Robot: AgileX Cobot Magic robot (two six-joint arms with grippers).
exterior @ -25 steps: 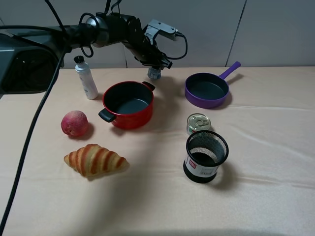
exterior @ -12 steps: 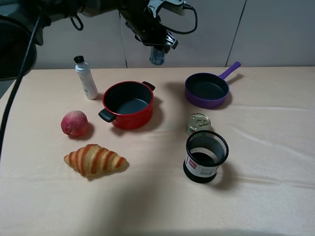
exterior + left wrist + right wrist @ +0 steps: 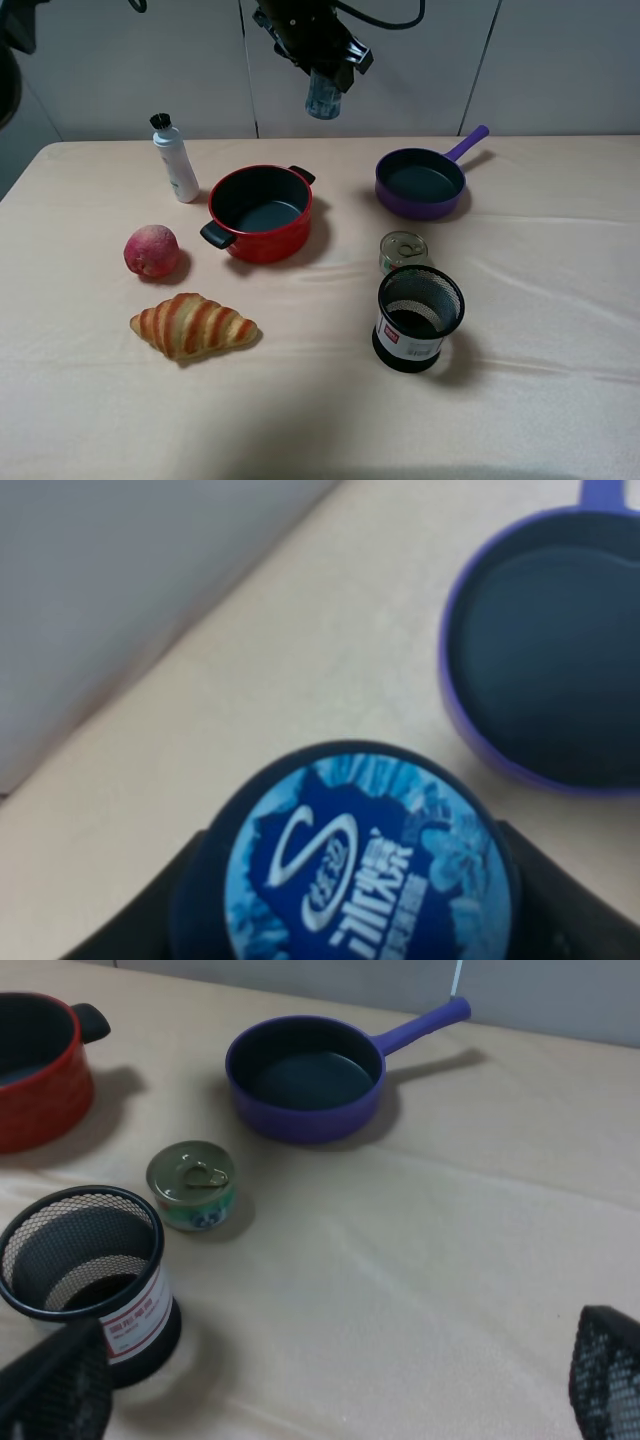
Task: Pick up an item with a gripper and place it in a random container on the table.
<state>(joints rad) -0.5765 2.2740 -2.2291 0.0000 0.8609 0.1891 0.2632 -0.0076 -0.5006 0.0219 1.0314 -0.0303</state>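
Observation:
My left gripper (image 3: 322,85) is shut on the small glass jar (image 3: 321,96) and holds it high above the table's far edge, between the red pot and the purple pan. In the left wrist view the jar's dark blue lid (image 3: 362,868) fills the lower middle, with a black finger on each side. The black wire-mesh cup (image 3: 419,317) with a white and red label stands at the front right; it also shows in the right wrist view (image 3: 87,1272). My right gripper (image 3: 330,1380) is open, its fingers (image 3: 608,1370) wide apart, and it does not show in the exterior high view.
A red pot (image 3: 261,212) with black handles sits centre left, a purple frying pan (image 3: 421,184) at the far right. A silver tin can (image 3: 403,250) stands just behind the mesh cup. A white bottle (image 3: 174,160), a peach (image 3: 151,251) and a croissant (image 3: 194,325) lie on the left.
My left gripper has risen with the jar, from low over the table behind the red pot to high above the table, drifting slightly right.

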